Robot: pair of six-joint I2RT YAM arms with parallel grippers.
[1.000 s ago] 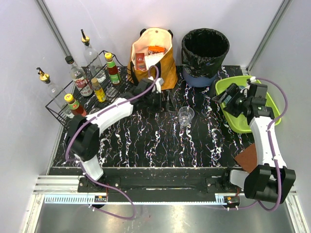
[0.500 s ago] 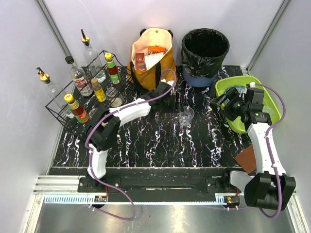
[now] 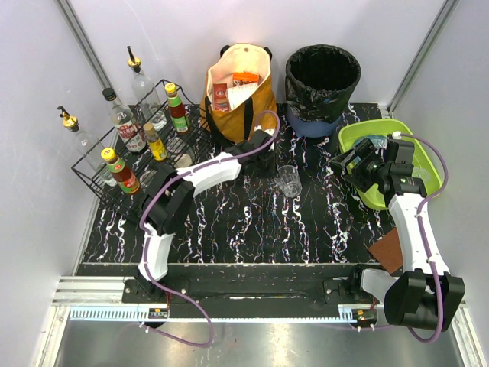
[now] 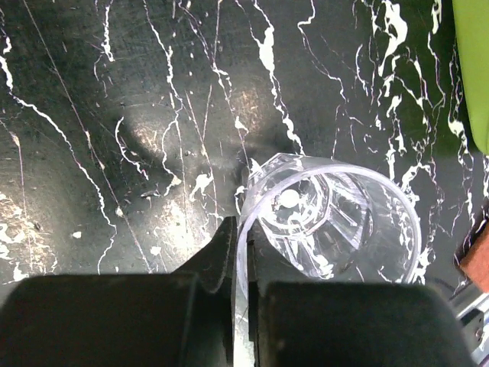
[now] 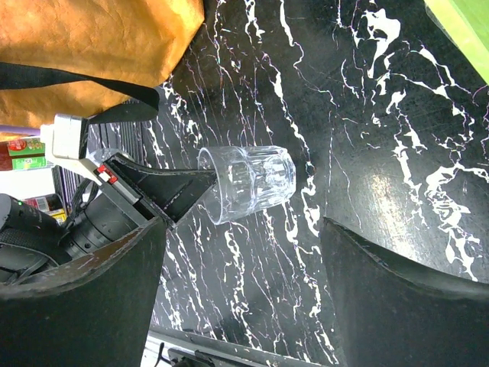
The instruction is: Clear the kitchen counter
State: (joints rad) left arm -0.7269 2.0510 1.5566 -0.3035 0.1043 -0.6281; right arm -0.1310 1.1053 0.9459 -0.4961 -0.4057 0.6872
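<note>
A clear faceted glass (image 3: 289, 181) stands on the black, white-veined kitchen counter (image 3: 229, 222), right of its middle. My left gripper (image 3: 276, 166) reaches it from the left and is shut on the glass's rim. In the left wrist view the thin glass wall (image 4: 328, 222) is pinched between the two dark fingers of that gripper (image 4: 244, 233). My right gripper (image 3: 345, 164) hovers open at the left rim of the green tray, apart from the glass. The right wrist view looks between the wide jaws of that gripper (image 5: 241, 229) at the glass (image 5: 248, 183) and the left fingers (image 5: 164, 187).
An orange tote bag (image 3: 238, 92) and a black bin (image 3: 322, 80) stand at the back. A lime-green tray (image 3: 416, 145) lies at the right. A black wire rack (image 3: 137, 145) with several bottles sits at the left. A brown flat piece (image 3: 388, 248) lies near the right arm.
The left arm came down to the glass and its jaws closed on the rim. The glass shifted slightly. The right arm hardly moved.
</note>
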